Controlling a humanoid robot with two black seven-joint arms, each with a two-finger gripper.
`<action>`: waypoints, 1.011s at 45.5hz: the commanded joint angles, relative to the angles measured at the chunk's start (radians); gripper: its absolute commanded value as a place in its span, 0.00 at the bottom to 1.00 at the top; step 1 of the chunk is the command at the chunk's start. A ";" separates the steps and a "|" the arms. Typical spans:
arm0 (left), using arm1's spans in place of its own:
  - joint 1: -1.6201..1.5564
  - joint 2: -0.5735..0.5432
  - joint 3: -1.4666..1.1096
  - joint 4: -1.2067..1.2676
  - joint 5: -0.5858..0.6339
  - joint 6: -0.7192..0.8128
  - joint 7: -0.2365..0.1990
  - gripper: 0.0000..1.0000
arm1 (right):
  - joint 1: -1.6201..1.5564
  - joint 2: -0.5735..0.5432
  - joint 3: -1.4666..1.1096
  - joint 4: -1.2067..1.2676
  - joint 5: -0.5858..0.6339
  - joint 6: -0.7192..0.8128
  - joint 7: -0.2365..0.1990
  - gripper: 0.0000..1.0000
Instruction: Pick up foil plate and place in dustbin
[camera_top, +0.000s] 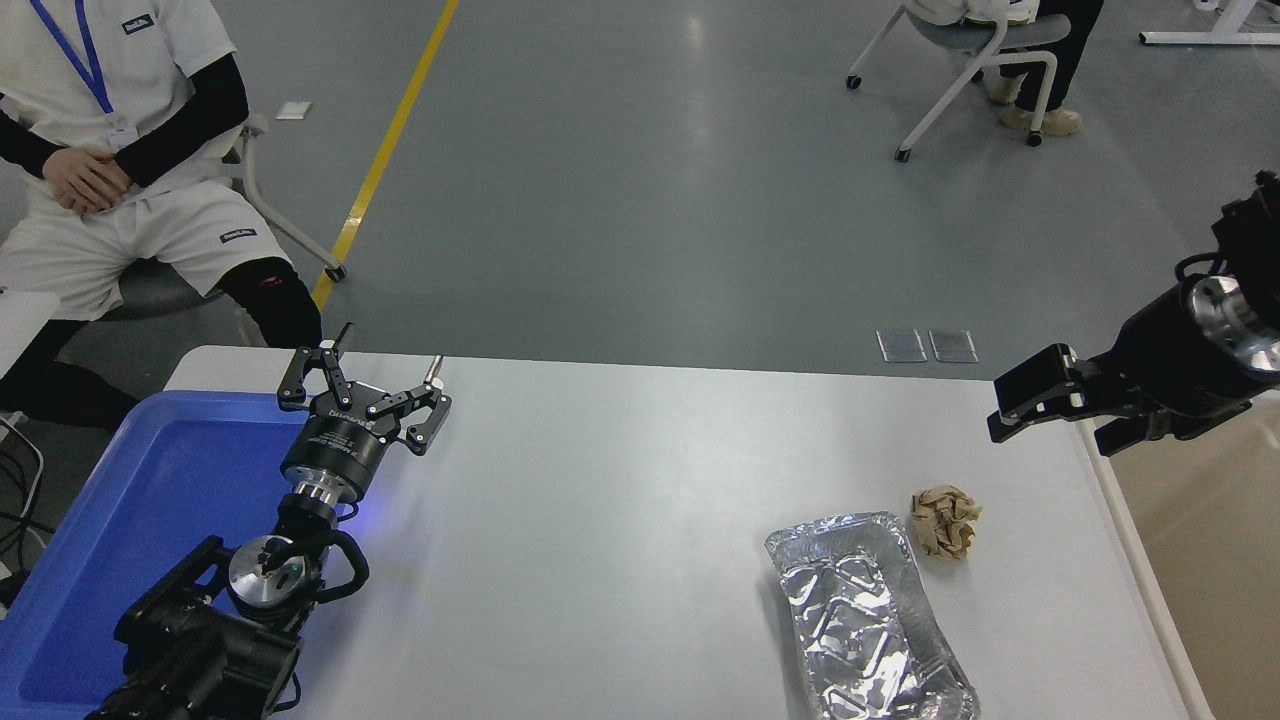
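Foil plate (868, 620): shiny silver, crinkled, rectangular with rounded corners, embossed base. Lies flat on white table (620, 520), near front right, long axis running away from camera, near end at picture's bottom edge. Crumpled tan paper ball (945, 521) just beside its far right corner. Dustbin (1210, 560): beige, cream rim, off table's right edge. Right gripper (1050, 418): raised above table's far right corner, pointing left, well apart from plate; fingers spread wide. Left gripper (365, 385): parked lower left beside blue tray (150, 500), fingers spread wide, holding nothing.
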 joint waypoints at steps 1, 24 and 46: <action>0.000 0.000 0.001 0.000 0.001 0.000 0.000 0.99 | 0.005 0.001 0.002 -0.008 -0.002 0.003 0.001 1.00; 0.000 0.000 0.001 0.000 -0.001 0.000 0.000 0.99 | -0.025 -0.010 0.009 -0.075 -0.001 0.009 0.001 1.00; 0.000 0.000 0.001 0.000 0.001 0.000 0.000 0.99 | -0.051 -0.022 -0.001 -0.086 0.018 0.009 0.001 1.00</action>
